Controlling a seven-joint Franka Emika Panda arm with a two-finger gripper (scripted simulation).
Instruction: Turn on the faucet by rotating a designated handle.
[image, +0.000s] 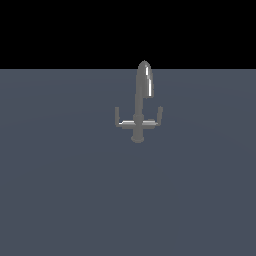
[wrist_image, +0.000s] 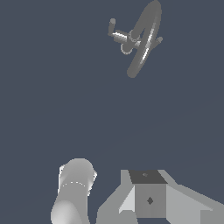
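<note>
The faucet (image: 138, 121) is a small grey metal tap standing on the flat grey floor, with a tall arched glossy spout (image: 144, 80) and a thin crossbar. Its handle (image: 118, 117) is the arm at the exterior view's left, a thin L-shaped lever with a short upturned tip. A matching arm (image: 159, 115) sits at the right. In the wrist view the faucet (wrist_image: 140, 39) shows from above, far from the camera, with both crossbar arms visible. I cannot tell there which arm is the handle. No gripper fingers show in either view.
Grey parts of the arm fill the near edge of the wrist view: a rounded link (wrist_image: 75, 188) and a boxy block (wrist_image: 148, 197). The grey floor (image: 65, 190) stretches around the faucet, ending at a black backdrop.
</note>
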